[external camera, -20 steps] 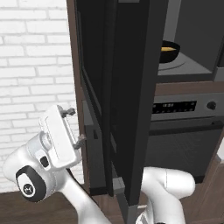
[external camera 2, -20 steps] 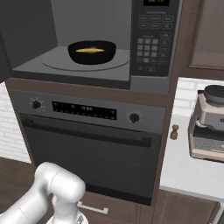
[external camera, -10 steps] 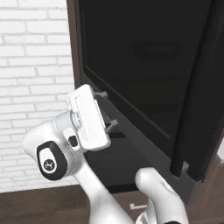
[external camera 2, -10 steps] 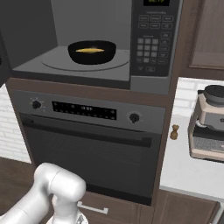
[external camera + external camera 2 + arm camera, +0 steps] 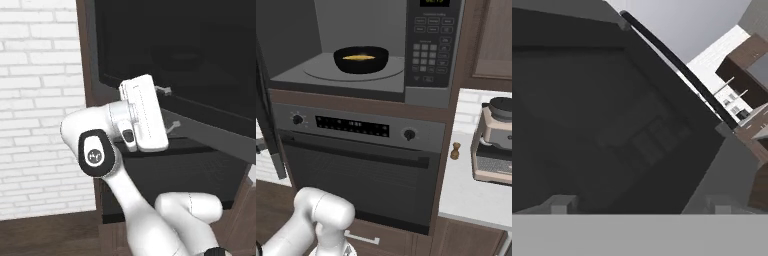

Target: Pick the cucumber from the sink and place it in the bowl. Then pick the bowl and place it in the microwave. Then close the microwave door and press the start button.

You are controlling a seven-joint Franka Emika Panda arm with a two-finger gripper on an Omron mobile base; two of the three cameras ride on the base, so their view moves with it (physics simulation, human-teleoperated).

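A: Entry, nearest thing first. Claw (image 5: 169, 107) stands wide, nothing between its tips, hand turned so the tips aim at the outer face of the microwave door (image 5: 200, 60).

B: Contact or gap?

A: In the left base view the upper tip meets the black glass and the lower tip sits at the grey lower frame, so touching or just short of it; I cannot say which. In the hand view the door's dark pane (image 5: 612, 115) takes up most of the frame, both tips low against it.

B: So the door lies straight ahead of the claw, along its pointing line.

A: Yes. That relation decides the coming move: judged from here, a push along that line should swing the panel toward the microwave (image 5: 356, 45). The door's long axis runs crosswise to the tips, wide panel, claw low on it.

B: Farther back?

A: Right base view: cavity open, bowl (image 5: 361, 59) seated on the turntable, cucumber (image 5: 360, 57) lying in it, a yellowish sliver. Keypad to the right of the cavity, well apart from the claw. Door not yet shut; start button unpressed, by my reading.
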